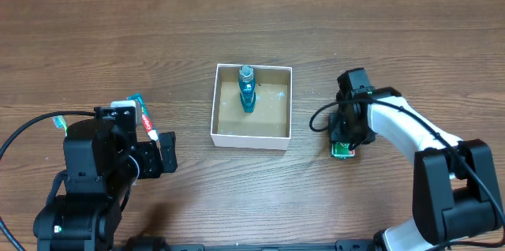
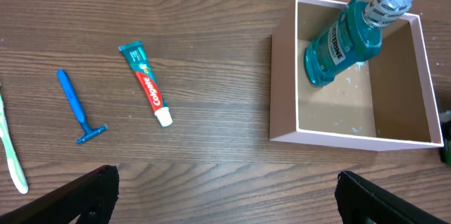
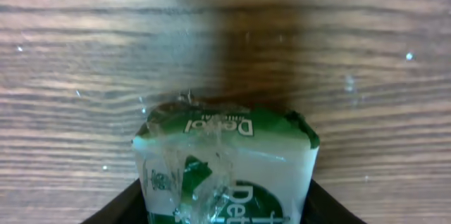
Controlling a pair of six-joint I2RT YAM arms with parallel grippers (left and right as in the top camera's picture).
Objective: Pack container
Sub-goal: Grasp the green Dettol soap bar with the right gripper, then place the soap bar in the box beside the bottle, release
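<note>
The right gripper [image 3: 229,206] is closed against both sides of a wrapped Dettol soap bar [image 3: 225,160], its dark fingers flanking the green-and-white packet low over the wooden table [image 1: 394,30]. The container [image 1: 251,135], a white-walled box with a brown cardboard floor, sits at mid-table just to that arm's left, with a teal Listerine bottle [image 1: 247,89] already standing in its far half.

Across the table the left gripper [image 2: 225,206] hangs spread wide and empty, with a Colgate tube [image 2: 146,84], a blue razor [image 2: 74,104] and a toothbrush [image 2: 10,146] unpacked in front of it.

The soap looks to be the item in hand. A clean job means lifting it straight up until it clears the wall, then setting it on the bare near half of the floor (the wrapper is glossy and may slip), keeping well off the tall bottle, which would tip easily.
</note>
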